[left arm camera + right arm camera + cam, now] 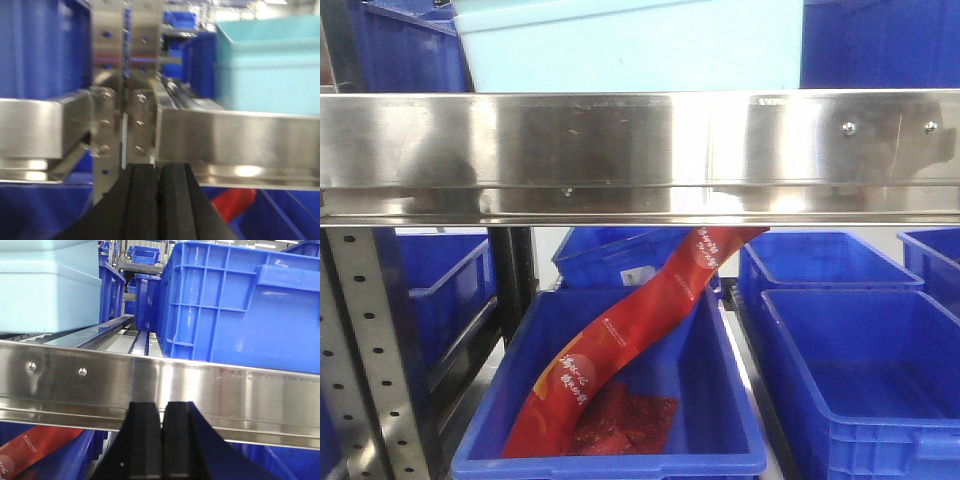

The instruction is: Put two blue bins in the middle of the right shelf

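Nearest your front camera is the broad steel front rail (640, 150) of the shelf level, running across the whole view with small bolts at its right end. Behind and above it you can see a pale aqua-blue bin (630, 45) sitting on that level, its lower wall just past the rail, with royal-blue bins (880, 40) on either side of it. You cannot tell from these views whether it is one pale bin or two nested.

Below the rail, a royal-blue bin on the lower level (620, 400) holds a long red packet (620, 340) leaning up out of it toward the rail.

In your left wrist view, the left gripper (158, 200) has its black jaws pressed together with nothing between them, just in front of the rail near a perforated upright (125, 75); the pale bin (270, 65) stands up and to the right.

In your right wrist view, the right gripper (161, 440) is likewise closed tight and empty, in front of the rail. The pale bin (47, 285) rests on the roller tracks (100, 335) at upper left, beside a large royal-blue bin (240, 305).
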Motion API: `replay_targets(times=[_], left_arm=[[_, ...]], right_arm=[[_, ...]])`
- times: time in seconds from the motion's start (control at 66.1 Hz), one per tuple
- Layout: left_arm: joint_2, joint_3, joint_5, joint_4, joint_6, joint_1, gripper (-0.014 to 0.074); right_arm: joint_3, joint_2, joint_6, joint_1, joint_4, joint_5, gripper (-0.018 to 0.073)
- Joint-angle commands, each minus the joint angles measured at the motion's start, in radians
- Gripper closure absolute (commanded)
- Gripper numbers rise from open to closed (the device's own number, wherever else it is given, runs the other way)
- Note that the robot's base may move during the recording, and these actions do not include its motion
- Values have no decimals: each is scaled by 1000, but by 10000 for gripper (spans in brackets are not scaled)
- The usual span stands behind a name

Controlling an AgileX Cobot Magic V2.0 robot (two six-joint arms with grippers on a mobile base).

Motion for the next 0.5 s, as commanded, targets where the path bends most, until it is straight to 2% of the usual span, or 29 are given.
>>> replay_targets(times=[0.0, 0.076, 0.484], left_arm=[[-7, -1, -1, 10, 4, -45, 707], [-7, -1, -1, 12, 4, -68, 707], [-7, -1, 57, -8, 2, -46, 707]], right_arm=[[2, -3, -3, -1, 5, -19, 725], [2, -3, -3, -1, 5, -19, 725], [2, -3, -3, -1, 5, -19, 725]])
